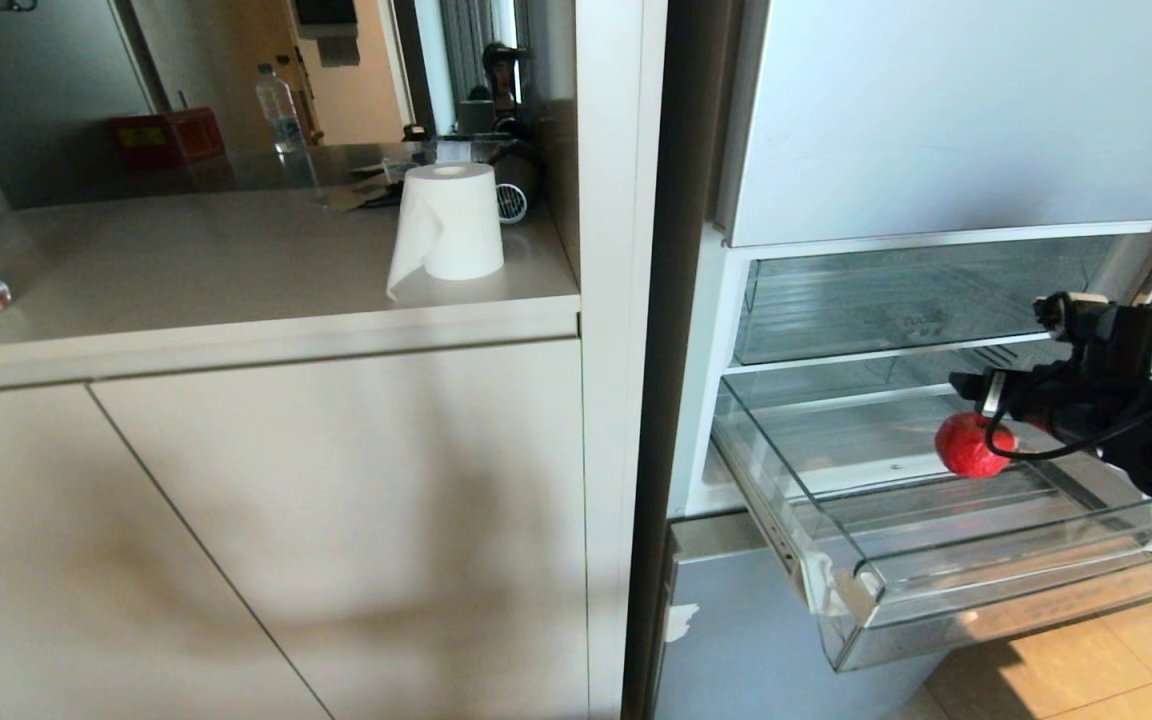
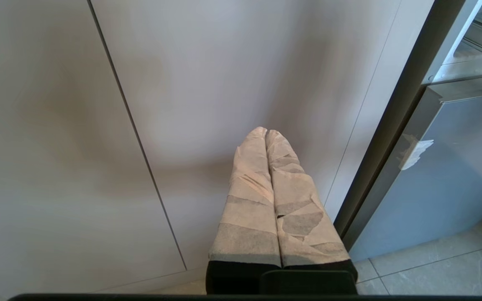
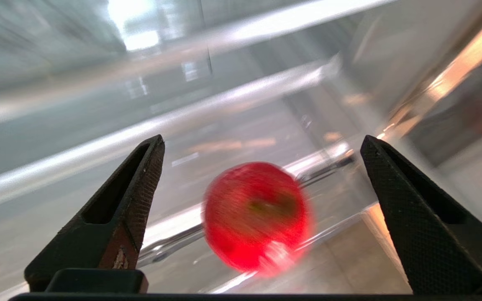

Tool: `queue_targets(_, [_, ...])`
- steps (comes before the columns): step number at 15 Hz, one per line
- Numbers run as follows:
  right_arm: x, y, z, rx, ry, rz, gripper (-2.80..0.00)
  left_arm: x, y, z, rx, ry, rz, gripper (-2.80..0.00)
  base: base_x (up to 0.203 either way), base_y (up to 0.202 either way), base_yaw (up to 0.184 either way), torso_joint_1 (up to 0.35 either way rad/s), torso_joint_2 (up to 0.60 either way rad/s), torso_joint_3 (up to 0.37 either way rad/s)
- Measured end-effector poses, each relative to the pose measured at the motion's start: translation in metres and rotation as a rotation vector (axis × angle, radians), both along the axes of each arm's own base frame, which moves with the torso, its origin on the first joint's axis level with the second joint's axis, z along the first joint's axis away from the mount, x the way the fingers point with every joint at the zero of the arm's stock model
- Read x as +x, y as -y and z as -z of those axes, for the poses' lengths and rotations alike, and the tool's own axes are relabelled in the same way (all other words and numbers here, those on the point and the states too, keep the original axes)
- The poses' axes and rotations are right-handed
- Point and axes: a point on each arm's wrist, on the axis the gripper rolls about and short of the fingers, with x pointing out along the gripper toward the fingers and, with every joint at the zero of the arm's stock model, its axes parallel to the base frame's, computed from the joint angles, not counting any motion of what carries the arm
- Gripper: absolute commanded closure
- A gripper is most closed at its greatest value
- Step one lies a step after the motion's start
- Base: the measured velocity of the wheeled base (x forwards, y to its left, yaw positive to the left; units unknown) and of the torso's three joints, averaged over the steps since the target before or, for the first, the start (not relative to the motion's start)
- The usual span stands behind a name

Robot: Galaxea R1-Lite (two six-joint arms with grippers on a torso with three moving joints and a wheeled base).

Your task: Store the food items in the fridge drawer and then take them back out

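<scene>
Right tool [image 3: 262, 184]: fingers spread wide, clear of the food item on both sides, gripping nothing; positioned over the pulled-out fridge drawer [image 1: 986, 590], arm entering from the right. Food item [image 3: 257, 217]: round, red, between the spread fingers but apart from both, low over or on the drawer's ribbed floor near its right side; motion-smeared, so whether it rests, rolls or drops cannot be told. Judgement: storing step; best completed by lifting the tool straight up and out, without brushing the piece or the clear walls. Left tool [image 2: 268, 138]: taped fingers pressed together, empty, parked facing the cabinet door [image 2: 224, 83] beside the fridge. Obscured: the right tool's fingers behind the wrist housing in the head view; the drawer's right end cut off; the stem indistinct.
</scene>
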Motion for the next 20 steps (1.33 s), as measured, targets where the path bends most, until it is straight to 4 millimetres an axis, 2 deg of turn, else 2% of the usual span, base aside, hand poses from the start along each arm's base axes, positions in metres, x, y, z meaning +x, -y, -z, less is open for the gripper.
queue_targets(1, [-0.011, -0.002, -0.012, -0.005, 0.023, -0.002, -2.8, 0.0, 0.0, 0.0, 0.0, -0.001, 0.0, 0.0, 0.0, 0.0, 0.0, 0.0, 0.0, 0.0])
queue_targets(2, [-0.024, -0.005, -0.023, -0.008, 0.041, -0.005, 0.0, 0.0, 0.0, 0.0, 0.0, 0.0, 0.0, 0.0, 0.0, 0.0, 0.0, 0.0, 0.0, 0.0])
queue_targets(4, [-0.053, -0.01, -0.04, -0.013, 0.072, -0.009, 0.0, 0.0, 0.0, 0.0, 0.0, 0.0, 0.0, 0.0, 0.0, 0.0, 0.0, 0.0, 0.0, 0.0])
queue_targets(7, [-0.109, -0.02, -0.056, -0.017, 0.11, -0.01, 0.0, 0.0, 0.0, 0.0, 0.0, 0.0, 0.0, 0.0, 0.0, 0.0, 0.0, 0.0, 0.0, 0.0])
queue_targets(10, [-0.181, -0.033, -0.065, -0.031, 0.173, -0.013, 0.0, 0.0, 0.0, 0.0, 0.0, 0.0, 0.0, 0.0, 0.0, 0.0, 0.0, 0.0, 0.0, 0.0])
queue_targets(12, [-0.234, -0.044, -0.06, -0.061, 0.215, -0.028, 0.0, 0.0, 0.0, 0.0, 0.0, 0.0, 0.0, 0.0, 0.0, 0.0, 0.0, 0.0, 0.0, 0.0])
queue_targets(14, [-0.284, -0.055, -0.043, -0.094, 0.248, -0.062, 0.0, 0.0, 0.0, 0.0, 0.0, 0.0, 0.0, 0.0, 0.0, 0.0, 0.0, 0.0, 0.0, 0.0])
queue_targets(16, [-0.325, -0.063, -0.013, -0.112, 0.24, -0.118, 0.0, 0.0, 0.0, 0.0, 0.0, 0.0, 0.0, 0.0, 0.0, 0.0, 0.0, 0.0, 0.0, 0.0])
queue_targets(18, [-0.353, -0.068, 0.025, -0.111, 0.132, -0.188, 0.0, 0.0, 0.0, 0.0, 0.0, -0.001, 0.0, 0.0, 0.0, 0.0, 0.0, 0.0, 0.0, 0.0])
queue_targets(20, [-0.37, -0.07, 0.056, -0.091, 0.0, -0.266, 0.0, 0.0, 0.0, 0.0, 0.0, 0.0, 0.0, 0.0, 0.0, 0.0, 0.0, 0.0, 0.0, 0.0])
